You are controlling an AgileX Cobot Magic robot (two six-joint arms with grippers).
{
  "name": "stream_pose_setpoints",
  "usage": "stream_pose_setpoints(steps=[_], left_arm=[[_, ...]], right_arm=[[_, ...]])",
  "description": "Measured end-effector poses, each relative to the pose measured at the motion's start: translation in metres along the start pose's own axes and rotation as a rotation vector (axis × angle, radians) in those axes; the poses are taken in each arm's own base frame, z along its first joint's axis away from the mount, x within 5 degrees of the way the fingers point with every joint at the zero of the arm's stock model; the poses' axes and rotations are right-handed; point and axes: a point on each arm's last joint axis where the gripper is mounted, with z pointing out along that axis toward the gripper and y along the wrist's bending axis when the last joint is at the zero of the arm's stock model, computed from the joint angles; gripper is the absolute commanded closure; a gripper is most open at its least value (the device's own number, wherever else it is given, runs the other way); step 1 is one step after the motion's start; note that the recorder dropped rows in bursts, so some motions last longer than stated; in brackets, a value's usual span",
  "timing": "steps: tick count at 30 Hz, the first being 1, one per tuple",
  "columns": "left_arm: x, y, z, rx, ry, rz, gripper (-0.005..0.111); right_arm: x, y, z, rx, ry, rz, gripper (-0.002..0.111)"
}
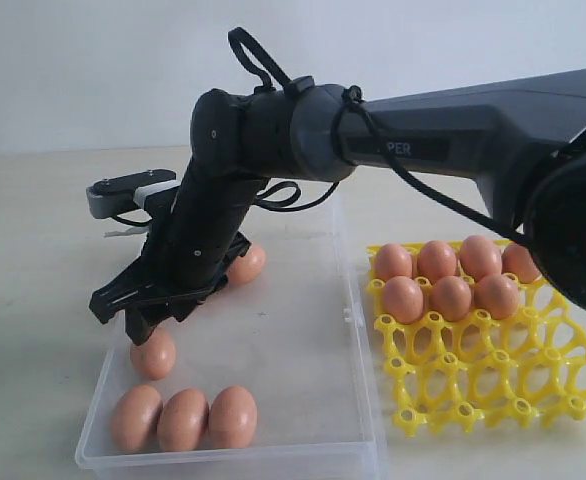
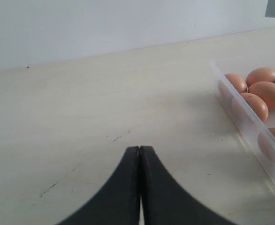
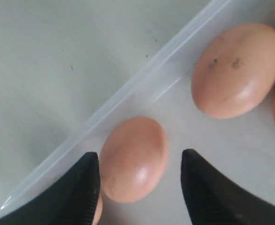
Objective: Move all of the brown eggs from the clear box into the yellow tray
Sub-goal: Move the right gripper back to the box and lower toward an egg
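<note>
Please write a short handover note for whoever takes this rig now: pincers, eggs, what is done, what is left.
Left pincer: shut, over the table beside the clear box.
Right pincer: open, straddling one brown egg in the box, not closed on it.
Done: seven eggs sit in the yellow tray.
To do: five eggs visible in the box; the arm may hide more.

The pale table [image 1: 33, 330] carries the clear box [image 1: 303, 350] and the yellow tray [image 1: 405, 415] (just beside each other).

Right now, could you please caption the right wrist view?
Open right gripper straddles an egg beside the wall of the box.
</note>
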Motion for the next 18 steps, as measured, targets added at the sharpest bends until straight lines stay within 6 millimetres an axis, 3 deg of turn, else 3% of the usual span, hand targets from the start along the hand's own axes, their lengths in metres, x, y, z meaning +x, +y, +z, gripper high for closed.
stream_pose_setpoints(steps=[18], left_arm=[[0.000, 0.000, 0.000, 0.000, 0.000, 0.000, 0.107]], right_arm=[[0.004, -0.008, 0.030, -0.028, 0.027, 0.106, 0.056]])
